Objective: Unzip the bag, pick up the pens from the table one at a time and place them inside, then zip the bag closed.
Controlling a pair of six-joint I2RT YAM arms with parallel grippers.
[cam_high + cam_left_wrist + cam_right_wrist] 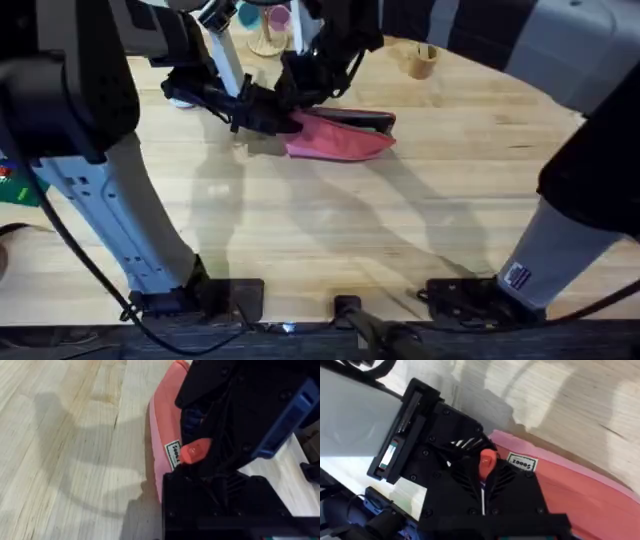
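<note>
Overhead view: an oblong pink-red soft fabric pouch (340, 137) was seen standing upright on the large light wooden plank tabletop (400, 220), its opened mouth dark along the far edge. Both arms were brought to the pouch's left end. The left pincer (285, 122) was reached in from the left, and the pouch stretched away to the right of its fingertips. The right pincer (305, 100) was lowered from behind onto the same end, just beside the left one. A small tan cup (422, 61) stood well apart, beyond and to the right of both pincers.

Left wrist view: the pouch (162, 435) was seen directly ahead of the left pincer (200, 467), with a white printed label (173, 454) on its side. An orange-red zipper pull tab (194, 451) was seen at the pincer's tip, against the black body of the other arm. Whether the fingers were drawn together on the tab could not be told.

Right wrist view: the pull tab (487, 462) was seen just ahead of the right pincer (485, 491), whose two fingers appeared drawn narrow, with only a thin seam between them below the tab. The label (522, 463) lay just beside the tab on the pouch (580, 500). Whether the tab was actually pinched could not be told.
</note>
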